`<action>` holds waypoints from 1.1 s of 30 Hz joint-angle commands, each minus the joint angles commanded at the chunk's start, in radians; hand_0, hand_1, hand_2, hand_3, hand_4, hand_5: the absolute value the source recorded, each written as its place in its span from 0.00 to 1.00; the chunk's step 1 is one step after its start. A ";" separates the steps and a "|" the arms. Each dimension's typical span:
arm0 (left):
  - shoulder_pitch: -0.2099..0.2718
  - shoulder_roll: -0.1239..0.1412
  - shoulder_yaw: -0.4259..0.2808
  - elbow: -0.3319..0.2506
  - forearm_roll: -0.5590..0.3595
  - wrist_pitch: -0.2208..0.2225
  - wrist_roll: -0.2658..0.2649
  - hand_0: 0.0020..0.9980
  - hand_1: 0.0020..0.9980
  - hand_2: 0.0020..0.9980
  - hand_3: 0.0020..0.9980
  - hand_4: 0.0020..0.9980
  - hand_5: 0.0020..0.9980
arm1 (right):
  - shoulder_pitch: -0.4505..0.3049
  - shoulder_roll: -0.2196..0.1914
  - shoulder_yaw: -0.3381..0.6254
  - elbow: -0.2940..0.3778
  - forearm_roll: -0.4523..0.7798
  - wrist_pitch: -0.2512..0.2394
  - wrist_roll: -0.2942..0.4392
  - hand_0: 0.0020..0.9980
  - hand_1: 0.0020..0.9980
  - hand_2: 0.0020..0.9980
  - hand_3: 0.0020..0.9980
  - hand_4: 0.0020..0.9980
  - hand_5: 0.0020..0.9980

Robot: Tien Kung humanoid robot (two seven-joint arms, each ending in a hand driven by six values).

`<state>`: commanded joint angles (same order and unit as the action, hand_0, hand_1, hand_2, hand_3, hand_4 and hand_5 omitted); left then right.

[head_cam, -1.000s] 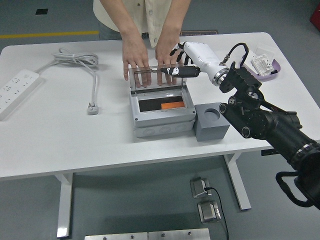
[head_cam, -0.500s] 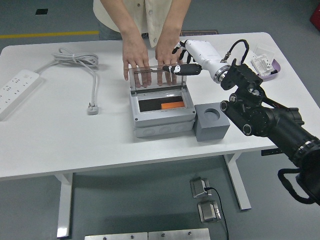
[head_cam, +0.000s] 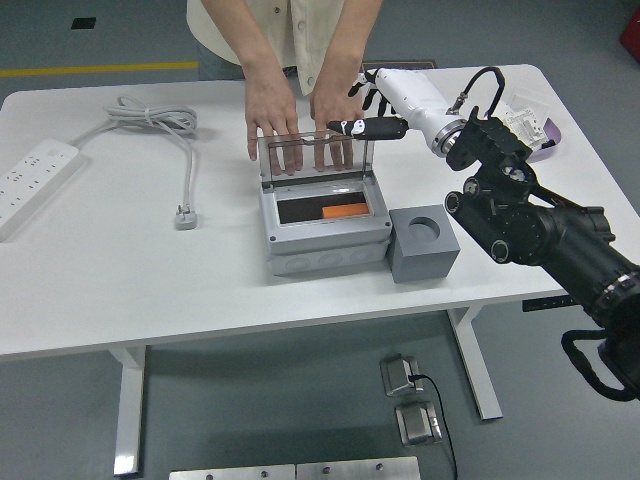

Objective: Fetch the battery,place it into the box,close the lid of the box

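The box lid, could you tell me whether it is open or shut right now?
Open. The clear lid stands upright behind the grey box, and the orange battery shows inside.

A black jointed right arm (head_cam: 540,235) with looping cable ends in a white, black-fingertipped hand (head_cam: 385,100).

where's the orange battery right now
In the head view the orange battery lies inside the open grey box at the table's centre, toward the box's right side, just left of the grey block with the round hole.

Matt grey plastic box (head_cam: 325,235), clear glossy lid (head_cam: 315,158), smooth white table (head_cam: 150,280), glossy white right hand (head_cam: 385,105)
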<state>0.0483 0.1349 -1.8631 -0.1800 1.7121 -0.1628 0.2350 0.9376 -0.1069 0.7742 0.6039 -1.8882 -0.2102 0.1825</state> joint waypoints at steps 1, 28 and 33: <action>-0.001 0.001 0.000 0.000 0.001 0.000 0.000 0.59 0.68 0.71 0.76 0.81 0.92 | -0.001 0.002 0.000 -0.005 0.002 0.002 0.002 0.36 0.40 0.52 0.67 0.98 0.76; -0.001 0.002 0.000 0.000 0.011 -0.001 0.000 0.59 0.68 0.71 0.76 0.80 0.92 | -0.025 0.018 0.003 -0.025 0.037 0.024 0.016 1.00 0.81 0.79 0.77 0.99 0.88; -0.001 0.000 0.000 0.000 0.008 -0.001 0.000 0.59 0.68 0.71 0.76 0.80 0.92 | -0.030 0.017 -0.007 -0.018 0.041 0.019 0.014 1.00 0.80 0.78 0.77 0.99 0.88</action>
<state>0.0473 0.1348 -1.8632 -0.1800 1.7204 -0.1639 0.2352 0.9081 -0.0895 0.7677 0.5861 -1.8475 -0.1908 0.1966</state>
